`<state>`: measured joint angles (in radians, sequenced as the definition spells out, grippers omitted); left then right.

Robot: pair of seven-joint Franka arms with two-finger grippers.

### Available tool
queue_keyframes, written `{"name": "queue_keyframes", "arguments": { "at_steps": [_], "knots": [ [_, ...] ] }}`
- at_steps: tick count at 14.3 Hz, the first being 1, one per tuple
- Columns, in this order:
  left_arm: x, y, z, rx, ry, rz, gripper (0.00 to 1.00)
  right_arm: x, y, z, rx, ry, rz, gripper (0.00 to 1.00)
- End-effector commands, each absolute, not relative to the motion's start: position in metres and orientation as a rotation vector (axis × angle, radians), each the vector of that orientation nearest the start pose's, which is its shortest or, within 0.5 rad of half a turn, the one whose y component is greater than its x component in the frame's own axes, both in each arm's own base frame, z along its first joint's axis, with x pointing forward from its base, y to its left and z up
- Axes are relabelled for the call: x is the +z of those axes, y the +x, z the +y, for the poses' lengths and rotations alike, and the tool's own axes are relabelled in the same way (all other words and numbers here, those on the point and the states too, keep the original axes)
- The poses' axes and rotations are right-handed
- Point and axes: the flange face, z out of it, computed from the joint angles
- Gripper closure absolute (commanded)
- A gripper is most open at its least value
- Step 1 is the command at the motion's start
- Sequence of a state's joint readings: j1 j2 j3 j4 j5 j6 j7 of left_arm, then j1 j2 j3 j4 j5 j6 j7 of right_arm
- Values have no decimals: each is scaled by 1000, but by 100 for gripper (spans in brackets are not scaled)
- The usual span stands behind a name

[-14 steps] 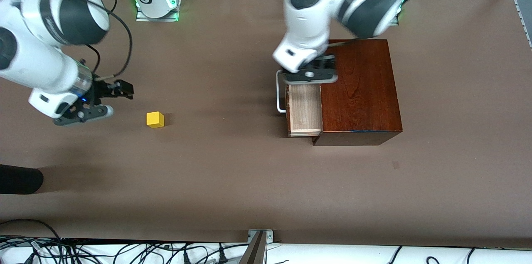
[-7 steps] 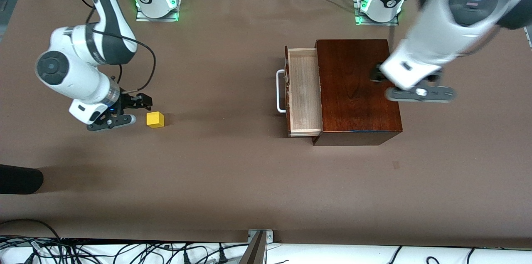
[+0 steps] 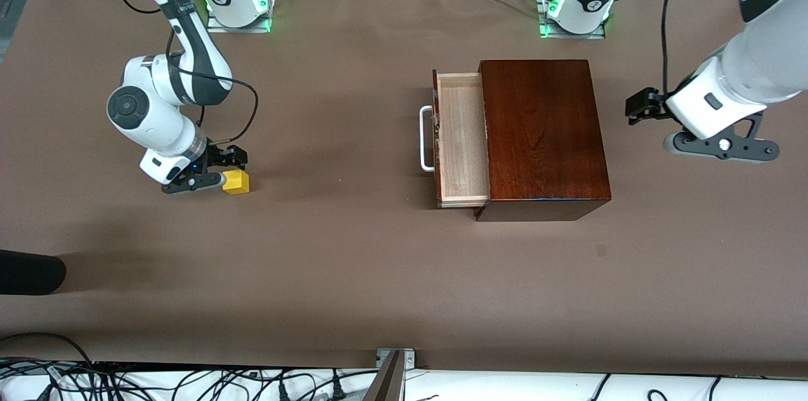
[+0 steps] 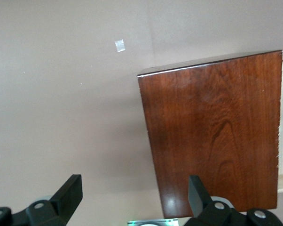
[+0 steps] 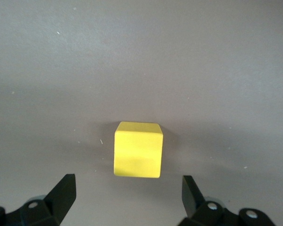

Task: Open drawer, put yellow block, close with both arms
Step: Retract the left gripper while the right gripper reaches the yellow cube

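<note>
Yellow block: the small bright yellow cube [image 3: 236,182] sits flat on the brown bench [image 3: 353,262], well apart from the wooden box, toward the right arm's end. In the right wrist view the cube [image 5: 137,149] lies ahead of the fingertips and centred on the gap between them, not yet between them and touching neither.

Right gripper: the black two-finger right gripper [image 3: 218,175] is still in the air above the bench, just beside the yellow cube on the side away from the wooden box. Its fingers [image 5: 61,193] are spread wider than the cube and hold nothing.

Drawer: the pale light-wood tray with a dark reddish-brown front and white U-shaped handle [image 3: 464,136] is pulled partway out of the wooden box, toward the yellow cube. Its inside shows bare wood.

Wooden box: the glossy mahogany-coloured rectangular box [image 3: 543,136] stands on the bench toward the left arm's end, in front of the left arm's base.

Left gripper: the black two-finger left gripper [image 3: 637,107] hangs in the air over bare bench beside the wooden box, on the side away from the drawer front. Its fingers [image 4: 68,190] are spread apart and empty, and the left wrist view looks down on the box's top [image 4: 216,136].
</note>
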<state>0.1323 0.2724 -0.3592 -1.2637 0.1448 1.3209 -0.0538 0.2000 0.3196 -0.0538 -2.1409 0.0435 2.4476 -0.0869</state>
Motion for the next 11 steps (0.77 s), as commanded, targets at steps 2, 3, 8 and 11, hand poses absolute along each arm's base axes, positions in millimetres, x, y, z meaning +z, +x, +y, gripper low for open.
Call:
{"name": "queue_keyframes", "arguments": {
  "at_steps": [2, 3, 8, 11],
  "knots": [
    [608, 584, -38, 194, -3116, 280, 0, 220, 564, 80, 19, -3099, -257, 0],
    [608, 580, -24, 116, -3130, 233, 0, 215, 564, 79, 21, -3100, -262, 0],
    [601, 556, -6, -11, -3120, 129, 0, 200, 564, 76, 37, -3103, -259, 16],
    [591, 547, -12, 9, -3114, 80, 0, 199, 567, 76, 18, -3104, -261, 45]
  ]
}}
